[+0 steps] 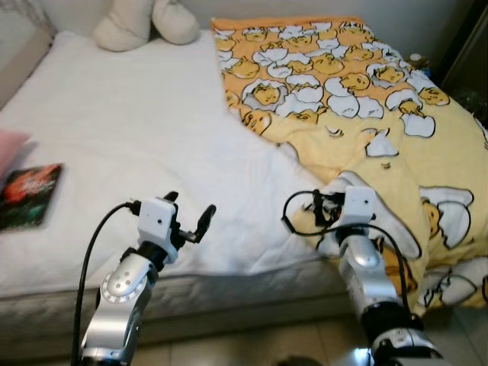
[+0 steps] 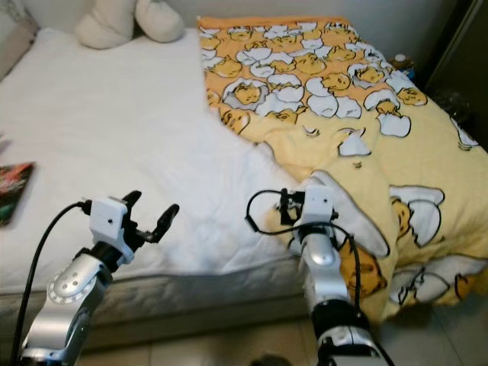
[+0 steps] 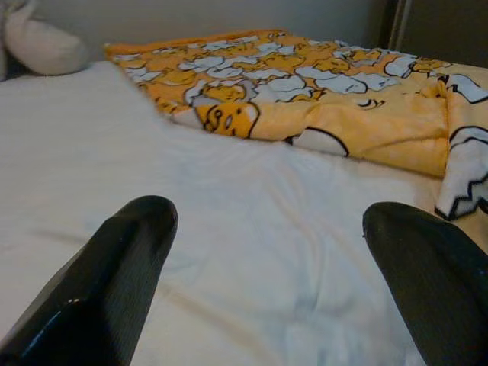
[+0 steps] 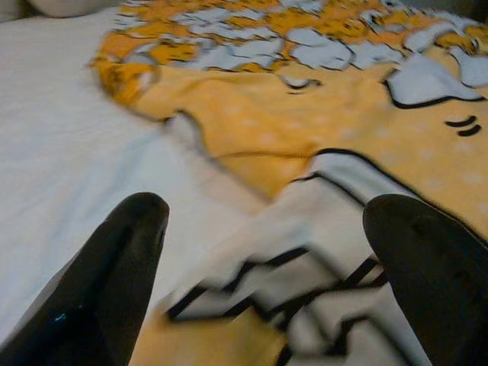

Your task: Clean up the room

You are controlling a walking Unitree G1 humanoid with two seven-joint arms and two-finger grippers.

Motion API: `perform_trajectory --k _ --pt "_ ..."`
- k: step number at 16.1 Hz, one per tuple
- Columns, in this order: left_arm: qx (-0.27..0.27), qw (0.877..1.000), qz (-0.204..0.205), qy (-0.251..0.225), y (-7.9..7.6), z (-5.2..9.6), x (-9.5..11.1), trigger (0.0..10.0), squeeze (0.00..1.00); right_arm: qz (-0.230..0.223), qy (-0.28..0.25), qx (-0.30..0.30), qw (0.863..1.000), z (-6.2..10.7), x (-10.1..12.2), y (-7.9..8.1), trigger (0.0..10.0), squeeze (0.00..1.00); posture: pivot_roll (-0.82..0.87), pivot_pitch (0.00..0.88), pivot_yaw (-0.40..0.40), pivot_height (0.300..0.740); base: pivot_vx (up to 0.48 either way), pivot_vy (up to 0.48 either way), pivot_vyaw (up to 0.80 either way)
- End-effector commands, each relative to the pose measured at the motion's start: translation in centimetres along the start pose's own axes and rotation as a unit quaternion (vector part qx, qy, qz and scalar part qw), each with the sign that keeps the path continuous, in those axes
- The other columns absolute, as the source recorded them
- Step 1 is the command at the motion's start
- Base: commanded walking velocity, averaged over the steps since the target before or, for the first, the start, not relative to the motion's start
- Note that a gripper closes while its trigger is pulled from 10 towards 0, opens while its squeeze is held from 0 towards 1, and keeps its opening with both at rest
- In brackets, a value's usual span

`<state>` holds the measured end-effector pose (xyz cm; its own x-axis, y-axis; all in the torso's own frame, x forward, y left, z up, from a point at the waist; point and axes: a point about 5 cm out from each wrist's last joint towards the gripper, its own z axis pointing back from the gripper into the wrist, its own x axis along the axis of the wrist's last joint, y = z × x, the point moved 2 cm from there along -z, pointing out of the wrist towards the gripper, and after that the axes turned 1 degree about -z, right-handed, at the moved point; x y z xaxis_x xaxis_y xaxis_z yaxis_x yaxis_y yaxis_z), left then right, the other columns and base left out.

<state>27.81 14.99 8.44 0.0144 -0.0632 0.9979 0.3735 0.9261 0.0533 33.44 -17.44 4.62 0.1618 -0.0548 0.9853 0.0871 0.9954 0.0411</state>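
Bedroom, white-sheeted bed (image 1: 137,152): tidying barely begun. Far left, book (image 1: 29,195) lying loose on the sheet. Left gripper (image 1: 189,216) spread wide above the near edge, empty. Right gripper (image 4: 259,252) parted, holding nothing, over the blanket's near corner. Yellow egg-print blanket (image 1: 358,99) covers only the right half, left edge folded back; spreading remains.

Dark cabinet (image 1: 471,57) at the bed's far right corner.
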Motion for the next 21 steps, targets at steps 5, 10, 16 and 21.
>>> perform_trajectory --k 5,10,16,21 --pt "-0.004 1.000 0.002 0.006 -0.1 1.1 0.1 10.0 0.00 -0.041 0.042 -0.043 0.997 -1.0 -0.6 -0.8 10.0 0.00 0.06 0.000 0.045 0.740 0.000 0.000 0.00" --pt "-0.010 1.000 -0.005 0.014 0.2 1.8 0.3 10.0 0.00 -0.065 0.076 -0.089 0.991 -0.9 -1.6 -1.5 10.0 0.00 0.08 0.000 0.066 0.740 0.000 0.000 0.00" --pt "-0.014 0.999 -0.011 0.029 0.4 2.7 0.5 10.0 0.00 -0.067 0.146 -0.110 0.981 0.4 -4.7 -1.3 10.0 0.00 0.10 0.000 0.085 0.740 0.000 0.000 0.00" --pt "-0.012 0.999 -0.025 0.040 1.2 4.0 1.1 10.0 0.00 -0.038 0.176 -0.118 0.977 0.9 -5.8 -1.8 10.0 0.00 0.16 0.000 0.113 0.740 0.000 0.000 0.00"
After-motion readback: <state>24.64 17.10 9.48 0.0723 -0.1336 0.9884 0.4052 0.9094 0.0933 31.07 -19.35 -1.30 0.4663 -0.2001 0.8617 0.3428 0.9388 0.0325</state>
